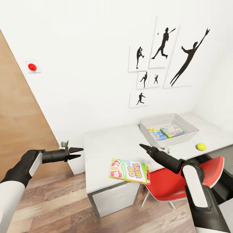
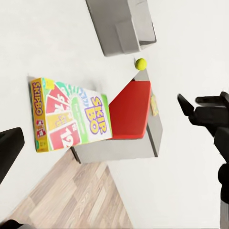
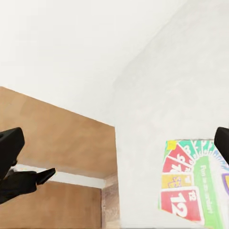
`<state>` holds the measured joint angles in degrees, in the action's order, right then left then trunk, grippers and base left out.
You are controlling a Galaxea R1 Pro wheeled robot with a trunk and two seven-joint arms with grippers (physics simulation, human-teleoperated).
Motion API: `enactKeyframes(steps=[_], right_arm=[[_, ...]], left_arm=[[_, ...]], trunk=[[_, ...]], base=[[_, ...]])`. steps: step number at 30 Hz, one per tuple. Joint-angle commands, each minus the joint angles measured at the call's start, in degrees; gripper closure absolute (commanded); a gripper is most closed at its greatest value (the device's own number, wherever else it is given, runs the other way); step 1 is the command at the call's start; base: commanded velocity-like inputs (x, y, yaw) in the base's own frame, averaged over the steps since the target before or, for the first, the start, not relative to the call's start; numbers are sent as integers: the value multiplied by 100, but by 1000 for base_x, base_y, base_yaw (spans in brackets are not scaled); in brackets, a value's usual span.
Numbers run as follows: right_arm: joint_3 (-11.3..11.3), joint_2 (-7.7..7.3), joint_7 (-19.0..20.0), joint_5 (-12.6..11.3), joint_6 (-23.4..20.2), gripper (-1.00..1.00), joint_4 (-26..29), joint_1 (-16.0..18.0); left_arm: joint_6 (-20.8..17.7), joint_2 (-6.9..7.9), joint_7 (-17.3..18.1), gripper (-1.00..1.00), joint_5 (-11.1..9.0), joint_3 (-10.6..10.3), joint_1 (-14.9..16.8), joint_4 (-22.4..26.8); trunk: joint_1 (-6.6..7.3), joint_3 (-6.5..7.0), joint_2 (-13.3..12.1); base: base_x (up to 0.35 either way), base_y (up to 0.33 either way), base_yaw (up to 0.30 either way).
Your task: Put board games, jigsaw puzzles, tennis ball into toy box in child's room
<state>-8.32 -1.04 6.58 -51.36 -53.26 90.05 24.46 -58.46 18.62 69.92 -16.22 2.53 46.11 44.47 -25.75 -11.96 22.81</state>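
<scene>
Head view takes in a white table (image 1: pixel 106 142) set against the wall, with the grey toy box (image 1: pixel 191 128) near its back corner. Two flat colourful boxes (image 1: pixel 167 132) already lie inside it; whether they are puzzles or board games is too small to tell. So part of the tidying looks done, and at least two things on the table remain. The Skip-Bo board game (image 1: pixel 130 170) lies flat at the near edge, one corner overhanging above the red chair (image 1: pixel 181 183). The tennis ball (image 1: pixel 201 147) rests beside the toy box, close to the table's edge. The bed and whatever is on it cannot be judged from these pictures.

The left gripper (image 1: pixel 76 153) hangs off the table's left end, over the wooden floor (image 1: pixel 55 204), its fingers wide open and holding nothing. The right gripper (image 1: pixel 145 148) hovers above the tabletop between the Skip-Bo box and the toy box; its fingers look drawn nearly together in the head view, yet the right wrist view shows them well apart at the frame's sides, so they are open and empty.

Bare tabletop lies between the game and the toy box (a clear path for a carry). The overhang offers a finger-hold, though a nudge there could tip the game onto the chair.
</scene>
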Motion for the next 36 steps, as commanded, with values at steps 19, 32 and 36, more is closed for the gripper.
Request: enactKeyframes(steps=[19, 32, 36], right_arm=[[-636, -230, 1753, 47, 362, -100, -51, -881], [-657, -290, 1758, 46, 471, -100, -66, -890], [-660, -291, 1748, 45, 473, -100, -69, -890]], left_arm=[[-37, -13, 13, -100, -13, -2, 4, 0], [-34, -16, 13, -100, -13, 0, 4, -1], [-34, -16, 10, -100, -13, 1, 4, 0]], trunk=[[-4, 131, 11], [-4, 140, 11], [-4, 141, 11]], base=[[0, -80, -102], [0, -7, -1], [0, 0, 0]])
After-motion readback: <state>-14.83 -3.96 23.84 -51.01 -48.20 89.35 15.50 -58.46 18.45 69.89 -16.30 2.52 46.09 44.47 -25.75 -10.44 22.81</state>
